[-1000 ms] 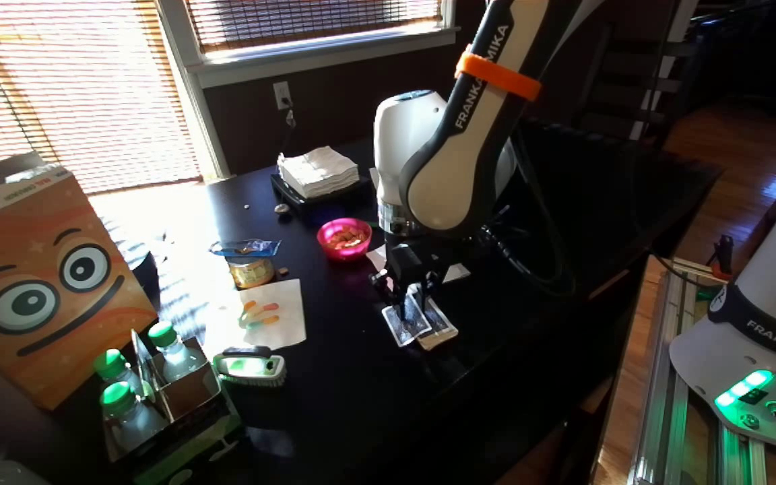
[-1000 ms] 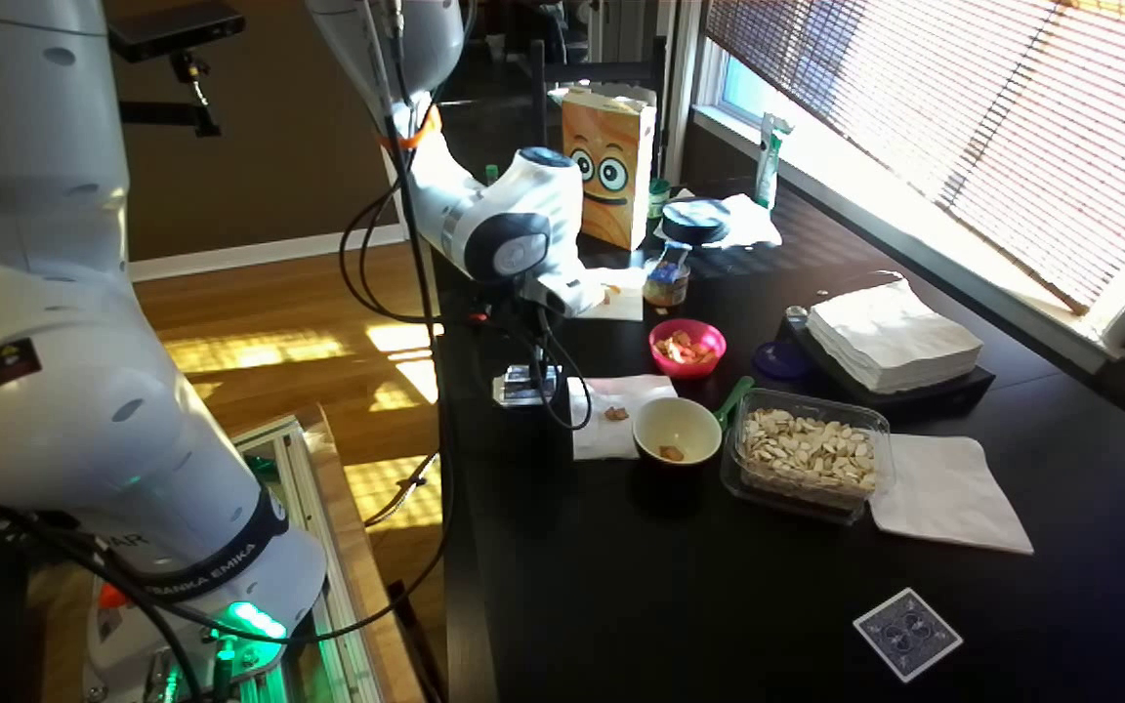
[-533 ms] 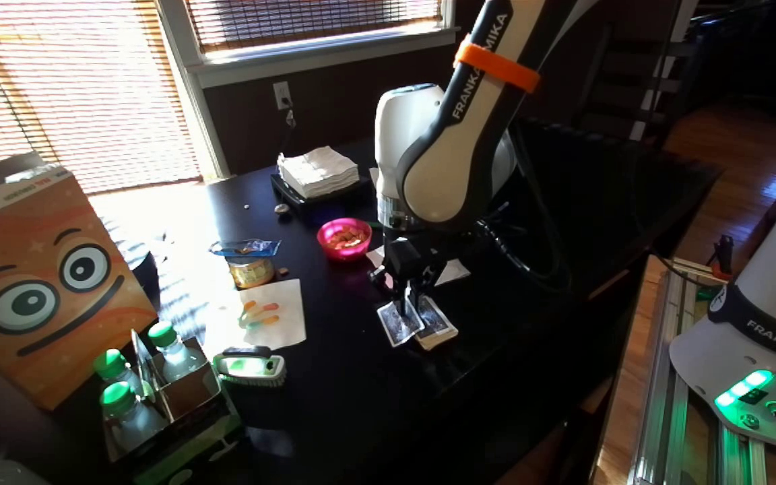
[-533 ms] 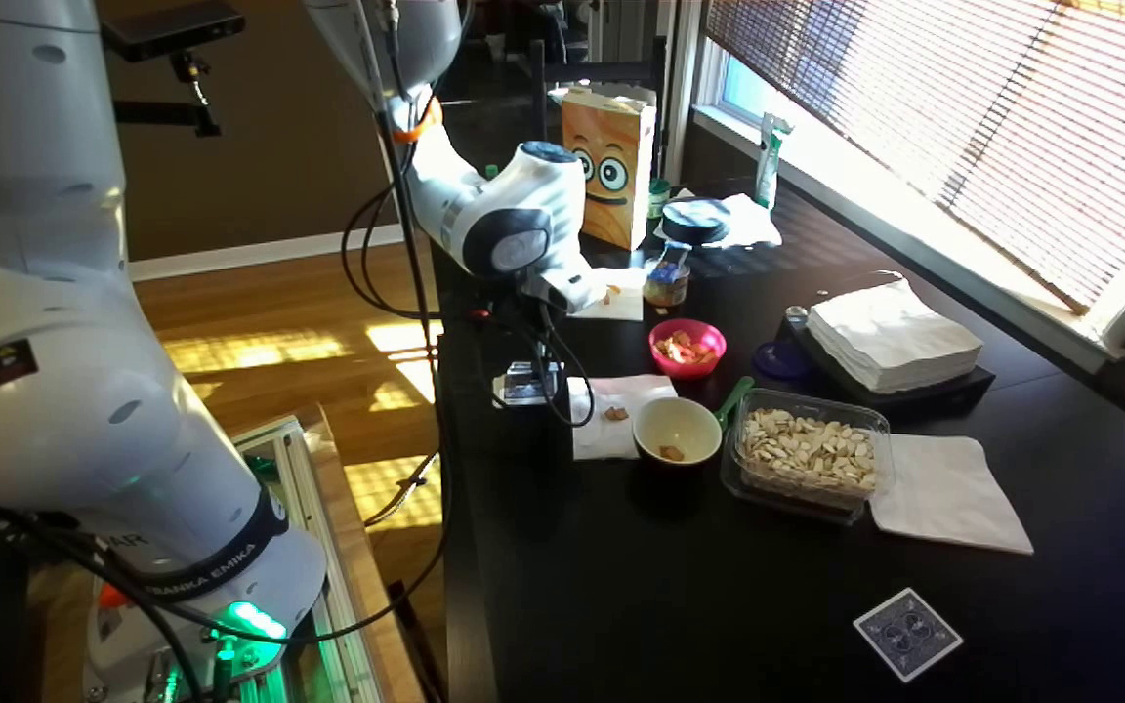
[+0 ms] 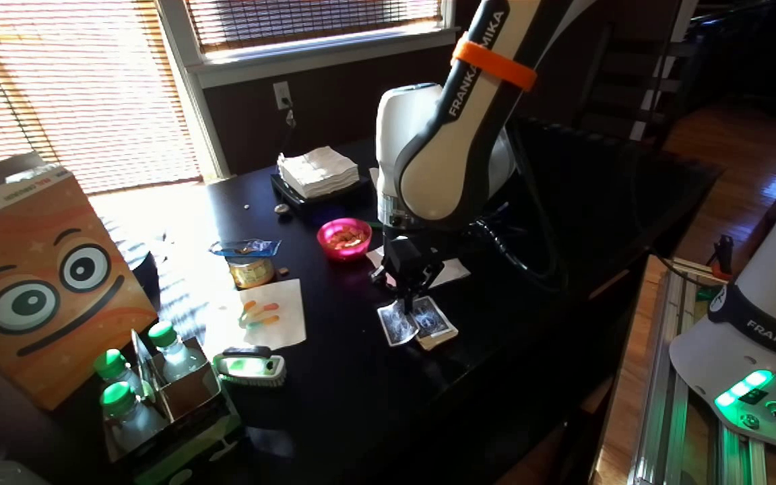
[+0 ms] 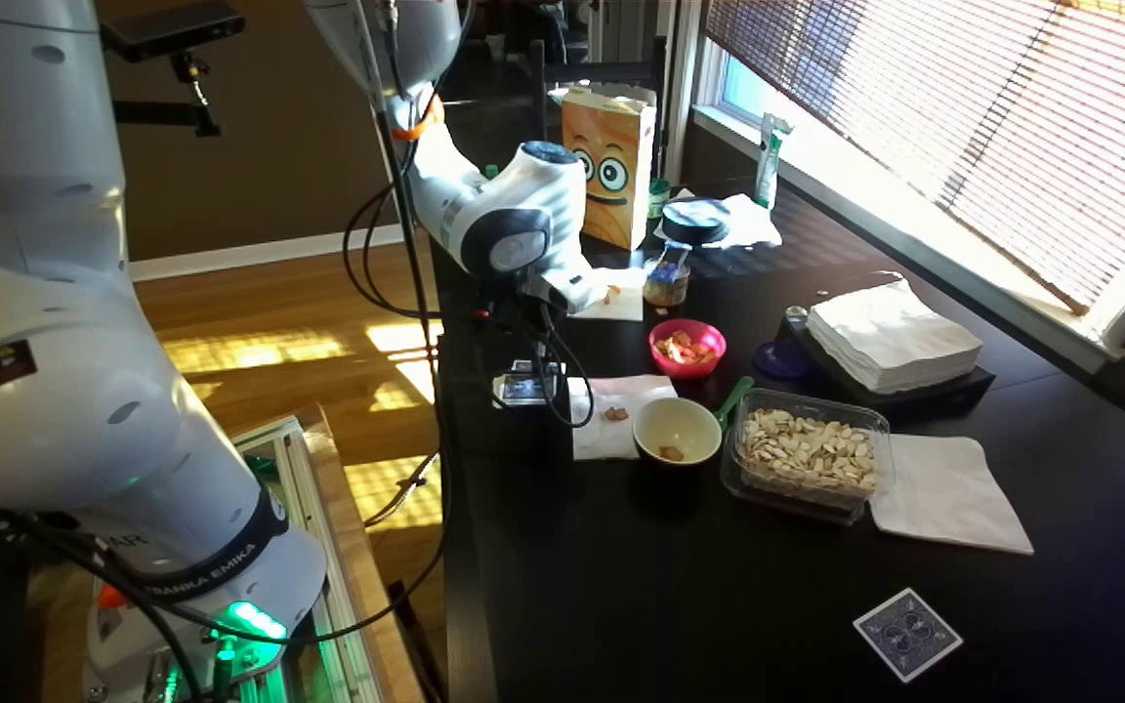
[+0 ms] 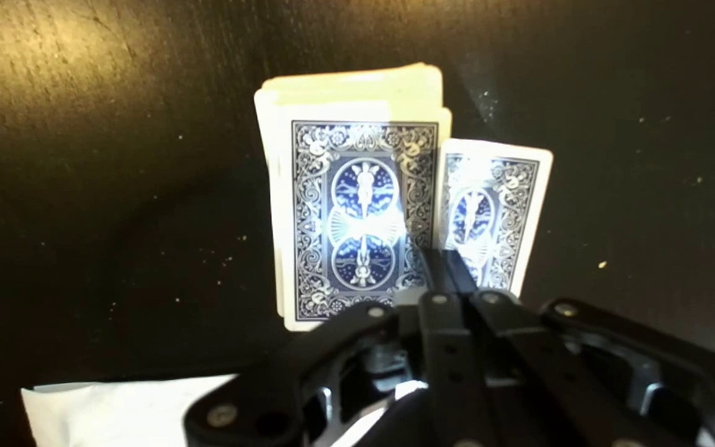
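Wrist view: pincer point(image 7: 447, 268), tips together, at the edge of a pile of cards point(image 7: 357, 223)

The two fingers point(image 7: 450, 347) meet at their tips, right over the line where the pile of cards adjoins a single card point(image 7: 497, 205). Whether a thin card edge is caught between them, I cannot tell.

The pile lies face down on the dark worktop point(image 7: 115, 279), blue-patterned back uppermost, its edges a little out of line, and glare whitens the middle. The single card, also showing a blue back, lies at the pile's side at a slight angle; how far the two overlap is unclear.

Near the cards, in an exterior view, a white napkin point(image 6: 602, 439) carries small brown pieces point(image 6: 616, 414), and a cream bowl point(image 6: 675, 424) stands at its corner. A pink bowl point(image 5: 342, 254) of brownish pieces point(image 5: 347, 238) sits just beyond, seen in both exterior views. A clear tub point(image 6: 807, 506) of pale seeds point(image 6: 807, 449) stands beside the cream bowl, with a green handle point(image 6: 736, 398) between them.

Farther out are a stack of napkins point(image 6: 895, 327) on a dark tray point(image 6: 953, 386), another face-down card point(image 6: 908, 635) well apart from the pile, a scrub brush point(image 5: 250, 367), a carrier point(image 5: 191, 397) of green-capped bottles point(image 5: 133, 423), and an orange box point(image 5: 44, 289) printed with a cartoon face.
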Controlling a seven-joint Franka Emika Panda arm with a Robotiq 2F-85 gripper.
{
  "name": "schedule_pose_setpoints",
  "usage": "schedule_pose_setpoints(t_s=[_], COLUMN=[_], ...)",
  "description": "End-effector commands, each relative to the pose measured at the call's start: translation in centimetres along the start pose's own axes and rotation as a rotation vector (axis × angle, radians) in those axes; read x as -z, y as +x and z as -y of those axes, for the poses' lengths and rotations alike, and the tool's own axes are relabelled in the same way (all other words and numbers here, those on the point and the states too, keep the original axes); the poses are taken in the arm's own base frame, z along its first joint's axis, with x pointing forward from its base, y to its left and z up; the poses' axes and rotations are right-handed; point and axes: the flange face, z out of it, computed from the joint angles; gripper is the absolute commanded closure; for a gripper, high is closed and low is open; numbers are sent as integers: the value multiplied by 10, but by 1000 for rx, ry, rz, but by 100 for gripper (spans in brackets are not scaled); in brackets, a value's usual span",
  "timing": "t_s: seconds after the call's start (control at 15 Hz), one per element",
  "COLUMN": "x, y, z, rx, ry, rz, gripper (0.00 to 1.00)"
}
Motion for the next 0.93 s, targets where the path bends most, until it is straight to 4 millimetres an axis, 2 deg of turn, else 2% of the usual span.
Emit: schedule_pose_setpoints(t_s=[0.0, 0.47, 0.87], x=[11, 33, 35], y=[-4, -8, -11], z=[-8, -29, -45], rx=[-1, 6, 35], ry=[37, 124, 163], rz=[-14, -72, -51], gripper=[100, 100, 100])
